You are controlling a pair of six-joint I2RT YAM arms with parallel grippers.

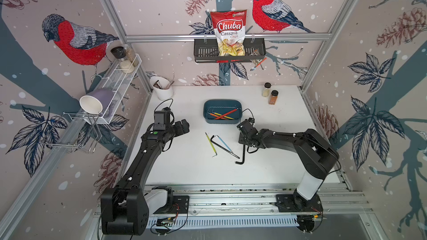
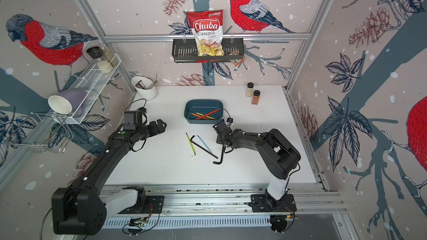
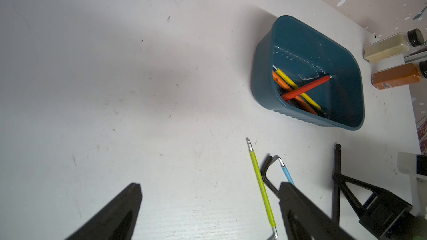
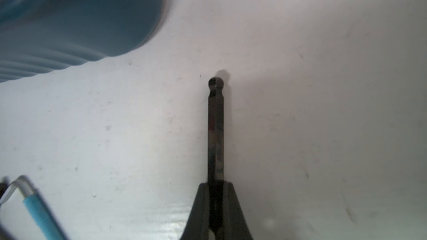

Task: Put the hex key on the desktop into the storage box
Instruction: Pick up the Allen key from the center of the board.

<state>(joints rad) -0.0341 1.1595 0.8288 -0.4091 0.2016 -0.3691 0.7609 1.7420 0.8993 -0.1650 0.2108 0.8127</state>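
Note:
My right gripper (image 4: 216, 184) is shut on the shaft of a black hex key (image 4: 216, 135). The key's ball end points toward the storage box (image 4: 80, 19), a teal tub. In both top views the key's bent end (image 1: 242, 156) (image 2: 221, 156) sticks out behind this gripper (image 1: 243, 141), low over the white desktop (image 1: 184, 169). The box (image 1: 222, 121) holds red, orange and yellow-sleeved keys. A green-sleeved key (image 1: 210, 144), a blue-sleeved key (image 1: 225, 144) and a long dark key (image 1: 227, 150) lie on the desktop. My left gripper (image 3: 210, 185) (image 1: 184, 126) hovers open, left of them, holding nothing.
Two spice jars (image 1: 270, 93) stand at the back right. A white utensil pot (image 1: 163, 88) sits in the back left corner. A black wall basket with a chips bag (image 1: 230, 33) hangs on the back wall. A white wire rack (image 1: 120, 81) runs along the left wall.

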